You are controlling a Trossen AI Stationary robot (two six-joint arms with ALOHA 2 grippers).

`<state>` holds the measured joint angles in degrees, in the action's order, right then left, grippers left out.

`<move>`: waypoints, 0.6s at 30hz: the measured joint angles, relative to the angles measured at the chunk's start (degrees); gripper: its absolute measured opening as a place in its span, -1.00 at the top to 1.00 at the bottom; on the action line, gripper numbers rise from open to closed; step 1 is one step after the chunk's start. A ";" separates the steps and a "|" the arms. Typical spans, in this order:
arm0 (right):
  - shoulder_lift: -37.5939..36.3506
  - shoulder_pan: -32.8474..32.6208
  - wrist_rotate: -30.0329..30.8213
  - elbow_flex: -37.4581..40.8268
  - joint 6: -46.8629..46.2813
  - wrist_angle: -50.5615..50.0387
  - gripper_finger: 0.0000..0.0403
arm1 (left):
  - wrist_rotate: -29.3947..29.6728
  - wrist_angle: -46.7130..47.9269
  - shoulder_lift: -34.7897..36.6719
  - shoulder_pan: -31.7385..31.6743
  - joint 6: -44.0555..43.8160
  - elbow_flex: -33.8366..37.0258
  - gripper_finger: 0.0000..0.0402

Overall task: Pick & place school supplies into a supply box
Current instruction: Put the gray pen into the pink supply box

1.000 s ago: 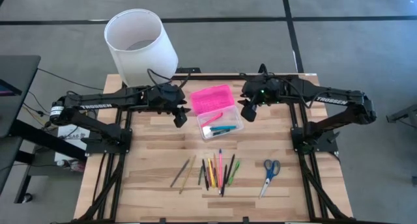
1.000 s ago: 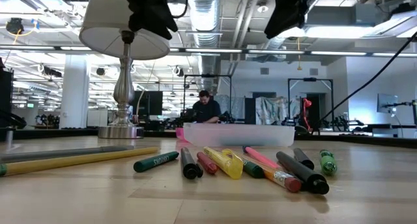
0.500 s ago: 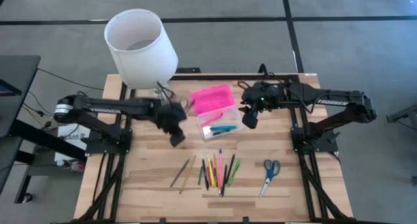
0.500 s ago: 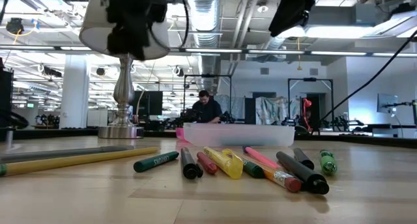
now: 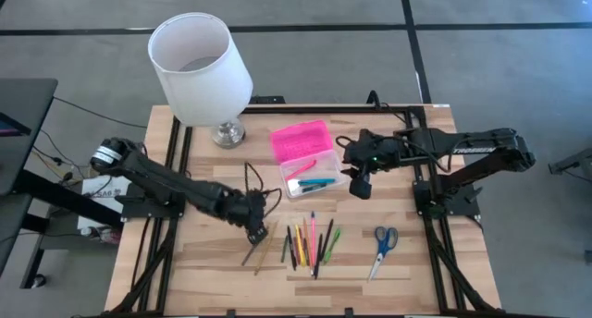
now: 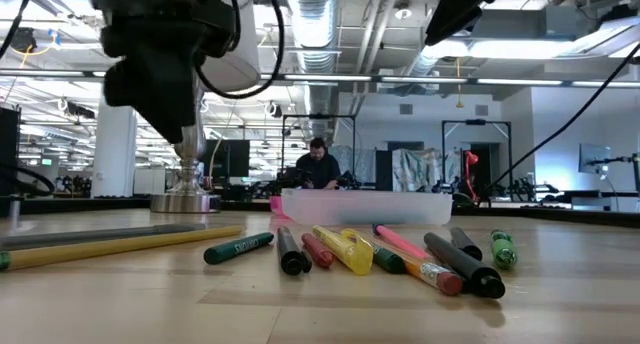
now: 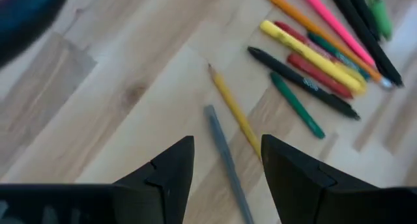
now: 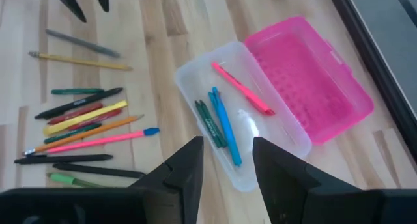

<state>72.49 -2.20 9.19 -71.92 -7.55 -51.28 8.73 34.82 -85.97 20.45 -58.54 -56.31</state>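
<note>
The left end effector (image 5: 256,232), fingers spread, hangs just above the grey pencil (image 7: 227,164) at the high view's lower centre, lying lengthwise between them; right end effector (image 5: 360,186) waits open beside the supply box (image 5: 309,159).

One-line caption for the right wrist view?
Open right gripper above the open supply box, which holds four pens.

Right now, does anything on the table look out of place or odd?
Only the table lamp at the back left corner, which is no school supply. The supply box lies open, and the pens and scissors lie undisturbed.
</note>
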 joint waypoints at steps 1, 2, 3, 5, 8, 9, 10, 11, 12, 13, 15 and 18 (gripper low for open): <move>0.00 -0.19 0.02 0.00 0.00 0.01 0.37 | 1.66 0.02 -0.65 1.44 -2.04 -0.02 0.14; 0.00 -0.37 0.06 0.00 0.00 -0.05 0.37 | 3.02 0.05 -1.40 2.75 -3.80 -0.04 0.14; 0.00 -0.46 0.12 0.00 0.00 -0.13 0.37 | 4.16 0.05 -2.33 4.07 -5.33 -0.04 0.14; 0.00 -0.44 0.11 0.00 0.02 -0.13 0.37 | 5.35 0.00 -4.35 6.29 -7.84 -0.04 0.14; 0.00 -0.42 0.12 0.00 0.05 -0.13 0.37 | 5.53 -1.61 -7.13 9.21 -9.12 -0.04 0.14; 0.00 -0.42 0.12 0.00 0.24 -0.13 0.37 | 5.57 -2.77 -7.90 10.08 -8.87 -0.04 0.14; 0.00 -0.42 0.11 0.00 0.34 -0.13 0.37 | 5.89 -3.73 -8.66 10.88 -8.48 -0.04 0.14; 0.00 -0.42 0.11 0.00 0.43 -0.15 0.37 | 6.52 -4.10 -9.32 11.68 -8.27 -0.04 0.14; 0.00 -0.42 0.11 0.00 0.44 -0.13 0.37 | 6.99 -4.12 -9.98 12.50 -8.26 -0.04 0.14; -0.01 -0.42 0.11 0.00 0.44 -0.13 0.37 | 7.38 -4.09 -10.58 13.16 -8.26 -0.04 0.14; -0.01 -0.42 0.11 0.00 0.46 -0.13 0.37 | 7.61 -4.17 -11.80 14.19 -8.26 -0.04 0.14; -0.02 -0.42 0.11 0.00 0.46 -0.13 0.37 | 7.62 -4.22 -13.52 14.90 -8.29 -0.04 0.14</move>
<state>72.47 -2.61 9.30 -71.92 -7.10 -51.42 16.35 30.60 -99.48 35.35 -66.84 -56.36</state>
